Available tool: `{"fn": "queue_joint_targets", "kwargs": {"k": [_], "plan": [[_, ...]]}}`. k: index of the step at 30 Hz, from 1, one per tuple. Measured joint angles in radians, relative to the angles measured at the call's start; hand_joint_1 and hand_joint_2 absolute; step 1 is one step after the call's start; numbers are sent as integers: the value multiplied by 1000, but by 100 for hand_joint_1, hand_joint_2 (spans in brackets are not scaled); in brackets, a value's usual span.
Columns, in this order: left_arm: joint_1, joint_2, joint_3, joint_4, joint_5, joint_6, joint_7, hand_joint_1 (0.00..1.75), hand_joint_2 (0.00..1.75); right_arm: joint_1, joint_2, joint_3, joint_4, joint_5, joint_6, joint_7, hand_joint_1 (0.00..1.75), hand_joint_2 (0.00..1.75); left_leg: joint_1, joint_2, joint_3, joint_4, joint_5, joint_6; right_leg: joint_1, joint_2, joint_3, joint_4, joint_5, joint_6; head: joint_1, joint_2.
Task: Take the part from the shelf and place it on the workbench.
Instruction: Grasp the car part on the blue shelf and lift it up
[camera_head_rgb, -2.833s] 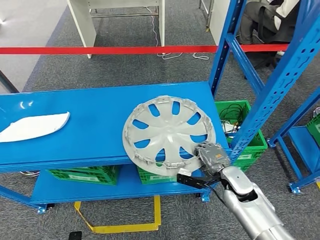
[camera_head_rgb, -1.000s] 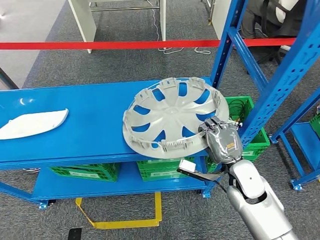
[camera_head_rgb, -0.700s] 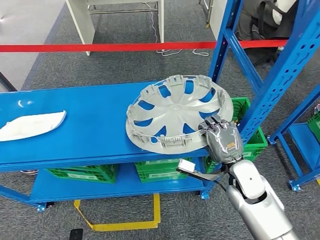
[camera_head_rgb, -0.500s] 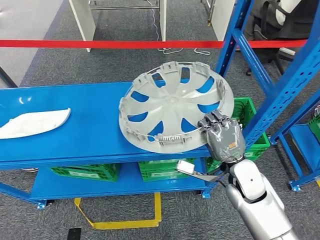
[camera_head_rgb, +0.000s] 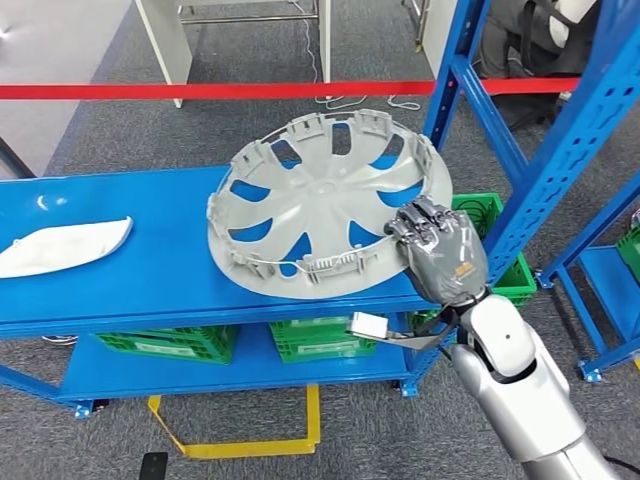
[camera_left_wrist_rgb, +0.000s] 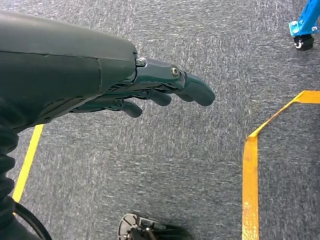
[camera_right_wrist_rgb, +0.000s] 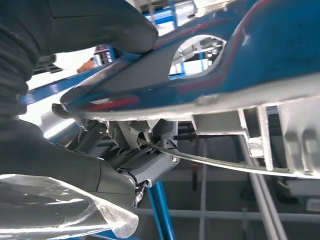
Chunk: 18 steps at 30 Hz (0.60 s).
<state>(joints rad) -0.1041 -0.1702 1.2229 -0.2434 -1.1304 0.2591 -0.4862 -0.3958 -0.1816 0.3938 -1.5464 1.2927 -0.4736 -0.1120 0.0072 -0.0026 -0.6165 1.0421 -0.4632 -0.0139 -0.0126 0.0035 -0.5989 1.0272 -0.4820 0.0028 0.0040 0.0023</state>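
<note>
Grey hubcap (camera_head_rgb: 328, 205) tilts off the blue shelf (camera_head_rgb: 151, 265), clamped by the right hand (camera_head_rgb: 440, 255); lifting underway, carrying to the workbench comes next. Left hand (camera_left_wrist_rgb: 113, 75) hangs, fingers apart.

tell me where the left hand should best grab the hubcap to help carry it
Probably the rim of the hubcap opposite the right hand, coming in from its left side. The rim there is thin, raised and clear of the shelf, so fingers could wrap it.

Blue shelf (camera_head_rgb: 151, 270), white curved part (camera_head_rgb: 64, 246) flat at left, grey hubcap (camera_head_rgb: 324, 205) tilted in the air above it
</note>
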Motion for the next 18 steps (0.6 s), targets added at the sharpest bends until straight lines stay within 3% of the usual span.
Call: {"fn": "queue_joint_targets", "kwargs": {"k": [2, 4, 5, 6, 7, 9, 11, 15, 16, 18], "plan": [[-2, 0, 0, 0, 0, 1, 1, 0, 175, -14, 0, 14, 0, -4, 4, -4, 175, 175, 2, 0, -37, 89, -54, -9, -2, -3, 2, -2, 2, -11, -2, 0], [-1, 0, 0, 0, 0, 1, 2, 0, 175, -20, 0, 24, 0, -6, 4, -6, 175, 175, 3, 0, -96, 223, -113, -14, 0, -4, 2, -2, 1, -15, -2, 0], [-1, 0, 0, 0, 0, 1, 3, 0, 175, -22, 0, 28, 0, -6, 5, -6, 175, 175, 3, 0, -113, 263, -122, -14, 1, -5, 3, -2, 1, -15, -2, 0], [0, 0, 0, 0, 0, 1, 3, 0, 175, -22, 0, 31, 0, -7, 5, -7, 175, 175, 3, 0, -114, 266, -111, -13, 2, -4, 4, -2, 1, -15, -2, 0], [0, 0, 0, 0, 0, 1, 4, 0, 175, -23, 0, 35, 0, -7, 5, -7, 175, 175, 2, 0, -96, 228, -82, -10, 2, -4, 5, -2, 0, -15, -2, 0], [-1, 1, 0, 0, 0, 1, 5, 0, 175, -25, 0, 41, 0, -7, 5, -8, 175, 175, 1, 0, -32, 92, -16, -1, 4, -3, 7, -2, -1, -14, -2, 0], [-2, 1, 0, 0, 0, 2, 6, 0, 175, -30, 0, 45, 0, -8, 5, -8, 175, 175, -2, 0, 7, 1, 9, 6, 7, -2, 3, 0, -1, -8, -1, 0], [-2, 2, -1, 0, 0, 3, 8, 0, 175, -36, 0, 52, 0, -8, 6, -8, 175, 175, -1, 0, 12, -22, 11, 24, 7, -3, -8, 6, -10, 14, 0, 0], [-2, 2, -1, 0, 0, 4, 8, 0, 175, -38, 0, 52, -1, -8, 6, -8, 175, 175, 1, 0, 13, -26, 14, 30, 7, -3, -22, 33, -29, 18, 2, 0], [-3, 1, -1, 1, 0, 4, 9, 0, 175, -39, 0, 54, -1, -9, 6, -8, 175, 175, 2, 1, 13, -29, 16, 36, 5, -3, -77, 149, -89, 25, 7, 0]]}}
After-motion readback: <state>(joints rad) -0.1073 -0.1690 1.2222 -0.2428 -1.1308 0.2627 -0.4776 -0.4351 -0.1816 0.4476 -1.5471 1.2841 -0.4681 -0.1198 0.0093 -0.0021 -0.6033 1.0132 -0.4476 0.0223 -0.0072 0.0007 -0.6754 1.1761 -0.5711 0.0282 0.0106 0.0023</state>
